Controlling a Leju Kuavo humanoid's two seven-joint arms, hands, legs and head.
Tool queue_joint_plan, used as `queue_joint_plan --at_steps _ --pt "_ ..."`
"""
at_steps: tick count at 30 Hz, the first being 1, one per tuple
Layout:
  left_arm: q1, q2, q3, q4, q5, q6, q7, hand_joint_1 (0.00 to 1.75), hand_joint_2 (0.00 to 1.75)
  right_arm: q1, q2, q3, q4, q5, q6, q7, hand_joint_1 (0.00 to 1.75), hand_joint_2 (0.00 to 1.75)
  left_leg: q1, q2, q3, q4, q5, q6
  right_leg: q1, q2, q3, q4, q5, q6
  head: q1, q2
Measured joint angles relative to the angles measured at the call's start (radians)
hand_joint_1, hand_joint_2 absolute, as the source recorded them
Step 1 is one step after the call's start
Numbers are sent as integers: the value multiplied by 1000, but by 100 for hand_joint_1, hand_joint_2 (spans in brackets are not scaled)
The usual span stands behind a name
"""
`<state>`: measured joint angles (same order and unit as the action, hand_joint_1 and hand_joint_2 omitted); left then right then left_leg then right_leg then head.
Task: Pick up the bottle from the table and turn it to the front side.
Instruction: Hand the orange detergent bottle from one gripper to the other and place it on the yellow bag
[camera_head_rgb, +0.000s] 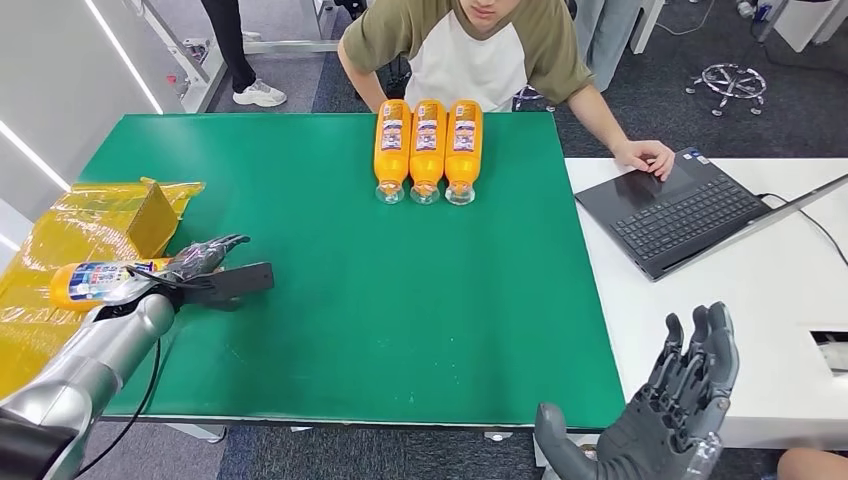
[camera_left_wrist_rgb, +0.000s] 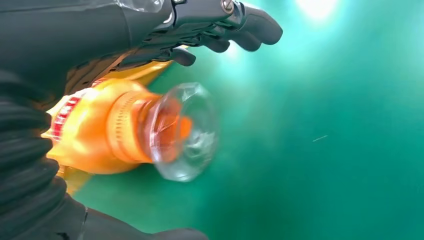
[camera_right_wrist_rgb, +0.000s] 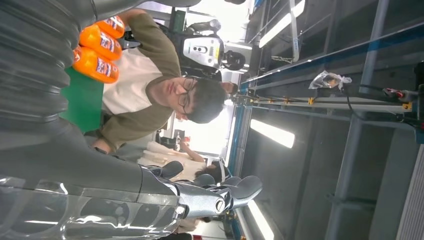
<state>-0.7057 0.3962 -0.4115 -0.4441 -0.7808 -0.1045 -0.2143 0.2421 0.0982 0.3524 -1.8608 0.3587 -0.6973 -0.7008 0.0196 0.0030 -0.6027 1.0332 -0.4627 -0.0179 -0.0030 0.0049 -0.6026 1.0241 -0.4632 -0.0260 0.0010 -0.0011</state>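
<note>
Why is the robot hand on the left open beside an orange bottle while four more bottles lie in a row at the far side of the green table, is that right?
Nearly. The head view shows three bottles in that row, not four. The left robot hand is open beside an orange bottle at the green table.

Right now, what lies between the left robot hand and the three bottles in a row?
In the head view, only bare green table lies between the left hand and the row.

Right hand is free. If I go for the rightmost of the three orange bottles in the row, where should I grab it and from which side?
Judging from its pose, grip the rightmost bottle across its labelled body, coming from its open right side. It lies flat, cap toward the robot, touching the middle bottle on its left. The right hand is empty.
</note>
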Motion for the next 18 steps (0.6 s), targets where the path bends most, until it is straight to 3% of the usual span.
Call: queue_joint_plan --at_steps 5,9,11,15,18 --pt "20 -7 58 -40 118 -49 -57 0 175 1 0 -2 -1 0 0 0 0 175 0 0 0 0 0 0 0 0 0 0 0 0 0 0" --pt "85 -37 137 -188 457 -88 -222 0 175 5 1 -8 -5 -1 0 0 0 175 0 0 0 1 0 0 0 0 -1 -1 0 0 0 0" --pt "128 -85 179 -332 645 3 -307 0 175 7 1 -10 -6 -7 0 0 0 175 -1 -1 0 1 0 0 -1 -1 0 -1 0 0 0 0" --pt "226 -231 200 -672 914 311 -427 0 175 9 1 -11 -8 -9 0 0 0 175 -4 -1 0 1 -2 3 -3 -1 1 -2 0 2 0 0" --pt "328 -337 162 -903 1041 385 -456 0 175 10 1 -10 -9 -6 0 0 0 175 -5 0 0 1 -3 5 -4 -1 2 -2 -1 3 0 0"
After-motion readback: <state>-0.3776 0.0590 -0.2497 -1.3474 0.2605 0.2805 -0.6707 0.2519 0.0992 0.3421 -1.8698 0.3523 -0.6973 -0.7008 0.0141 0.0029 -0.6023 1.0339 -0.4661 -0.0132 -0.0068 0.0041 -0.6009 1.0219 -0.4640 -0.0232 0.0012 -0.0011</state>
